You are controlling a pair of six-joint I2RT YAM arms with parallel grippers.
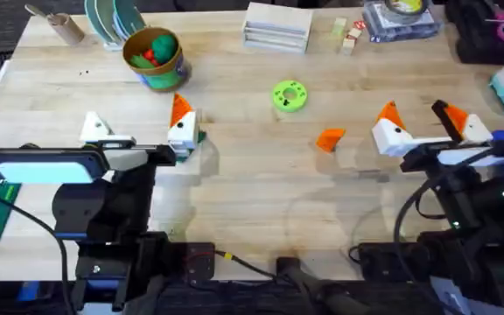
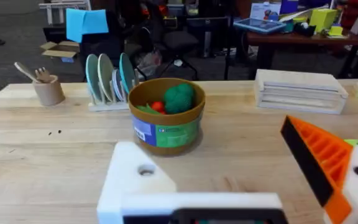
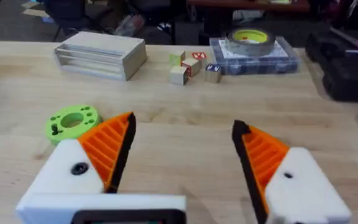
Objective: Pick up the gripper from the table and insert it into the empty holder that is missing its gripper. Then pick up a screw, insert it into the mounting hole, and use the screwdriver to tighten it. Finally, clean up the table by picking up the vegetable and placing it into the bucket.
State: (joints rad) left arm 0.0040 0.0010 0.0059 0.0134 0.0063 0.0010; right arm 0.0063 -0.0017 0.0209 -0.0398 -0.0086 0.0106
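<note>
Overhead view: the loose orange ribbed plastic wedge gripper (image 1: 330,139) lies on the light wooden table (image 1: 261,201), between the two arms and nearer the right one, in front of the flat bright green disc (image 1: 289,96) and apart from it.

The left gripper (image 1: 138,131) sits at the lower left. One finger is the plain white triangular plastic holder (image 1: 95,128) with no orange tip; the other is a white mount carrying an orange ribbed tip (image 1: 180,110). The two fingers stand well spread, nothing between them. A bit of green shows at the table beside the tipped finger; cannot tell what it is.

The right gripper (image 1: 418,118) at the lower right has both white mounts fitted with orange tips, also spread wide and empty. The loose wedge lies just beside its left finger, not touching.

The round bucket (image 1: 154,59), green-blue outer wall and yellow-gold rim, stands at the far left of the table, beyond the left gripper. Left wrist view: the bucket (image 2: 166,115) holds a round green toy (image 2: 179,98) and a red toy (image 2: 158,106), and a mounting hole (image 2: 146,170) is open in the holder (image 2: 135,180).

Right wrist view: the fingers (image 3: 107,146) are apart over bare table, the green disc (image 3: 71,121) just beyond one of them.
</note>
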